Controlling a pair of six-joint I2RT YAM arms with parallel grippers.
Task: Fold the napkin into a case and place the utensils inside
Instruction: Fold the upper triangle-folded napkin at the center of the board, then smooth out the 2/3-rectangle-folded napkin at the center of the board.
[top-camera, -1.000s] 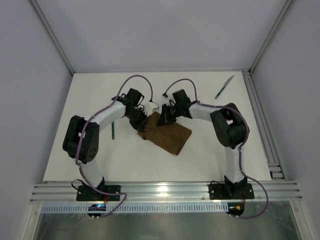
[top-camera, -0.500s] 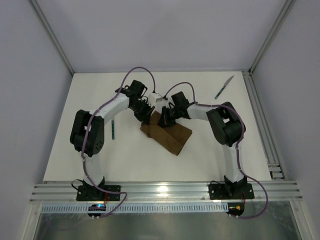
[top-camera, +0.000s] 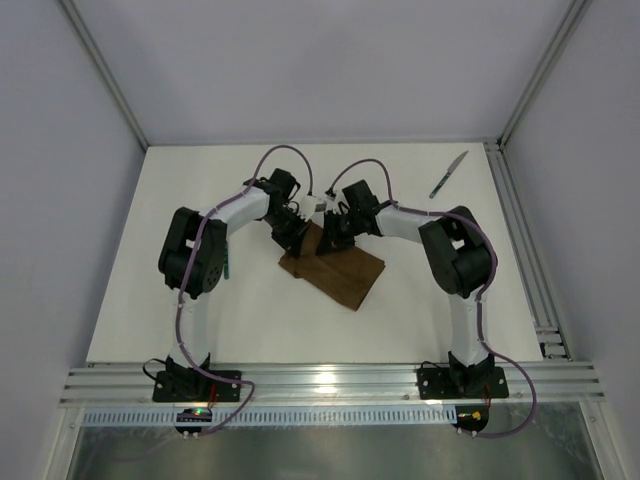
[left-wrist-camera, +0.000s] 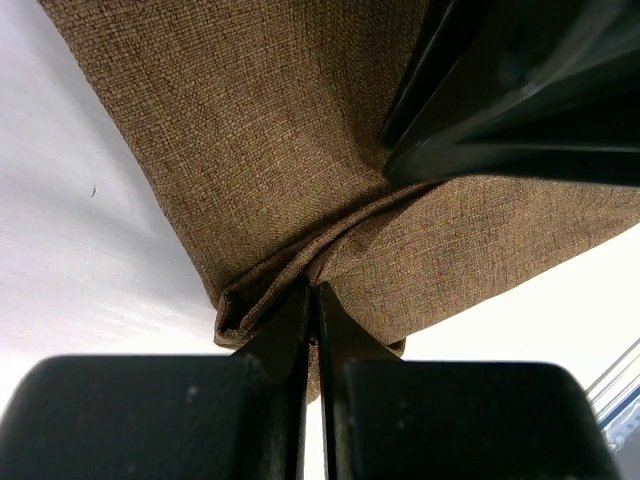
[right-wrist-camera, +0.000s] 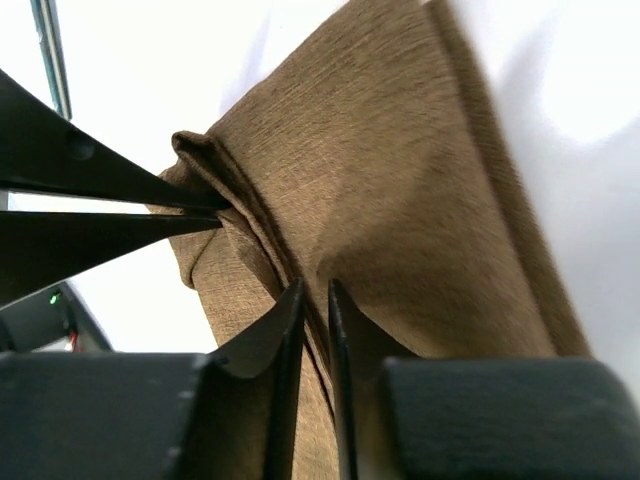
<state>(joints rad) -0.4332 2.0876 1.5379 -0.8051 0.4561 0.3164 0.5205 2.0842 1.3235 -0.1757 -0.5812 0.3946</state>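
Seen from my remote station: two matching arms stand on black base plates (top-camera: 195, 380) bolted to the aluminium rail (top-camera: 320, 372). The left arm (top-camera: 190, 262) and the right arm (top-camera: 458, 255) wear the same livery, white link shells between bulky black joint housings. A mauve cable (top-camera: 284, 149) runs along each arm from the rail end out to the wrist, arching free at the far end. The wrist cameras show me the left gripper (left-wrist-camera: 312, 290) and the right gripper (right-wrist-camera: 315, 290): matte black fingers tapering from blocky mounts to thin, blade-like tips.
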